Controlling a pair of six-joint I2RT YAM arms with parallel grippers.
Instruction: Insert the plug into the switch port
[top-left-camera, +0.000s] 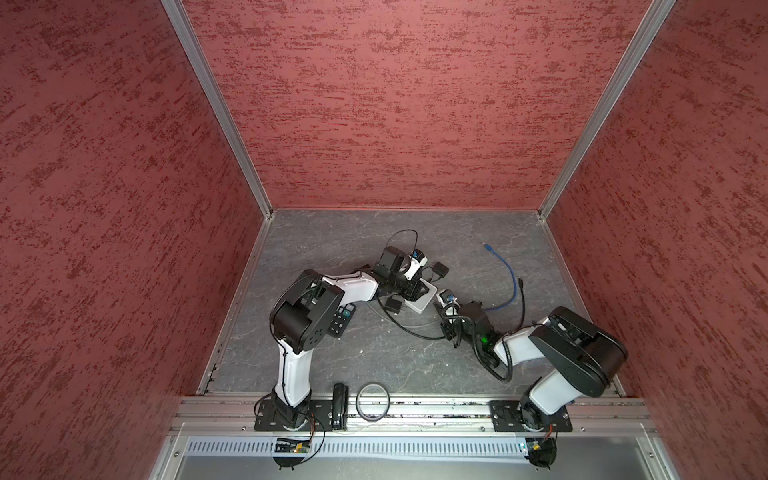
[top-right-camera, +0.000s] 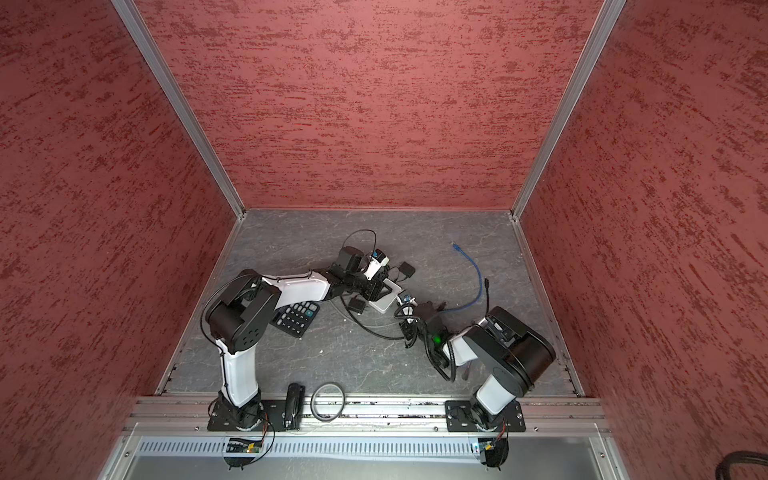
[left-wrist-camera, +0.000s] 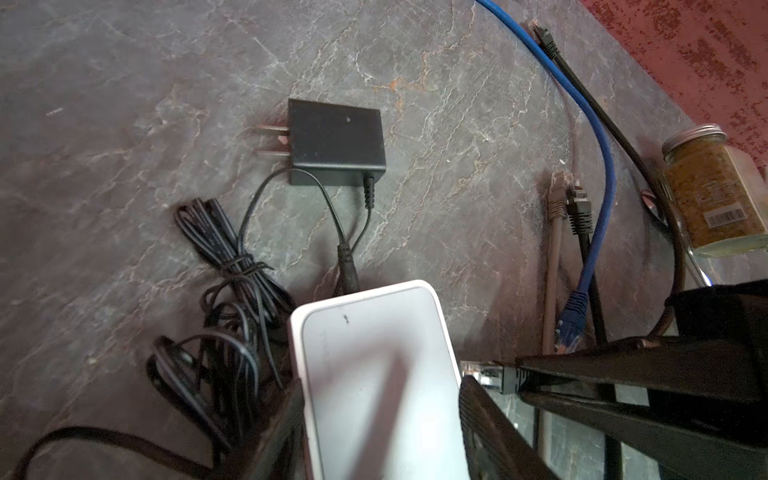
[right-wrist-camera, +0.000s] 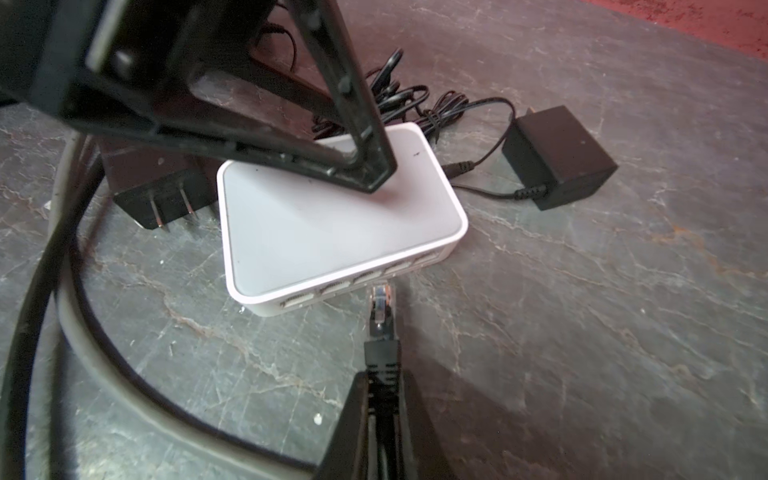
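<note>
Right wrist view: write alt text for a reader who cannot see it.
The right pincer, shut on a black network plug, holds its clear tip just short of the port row of a white switch on a grey stone-patterned table. The left pincer hangs open over the switch; two black power adapters lie beside it.

No legible text; jar (left-wrist-camera: 712, 189) label barcode only, unreadable.

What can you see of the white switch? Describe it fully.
The switch is a flat white plastic box with rounded corners and a smooth top, lying on the grey table. A row of ports lines one side; the plug sits just outside it. The left gripper straddles it. A barrel connector meets its far side.
</note>
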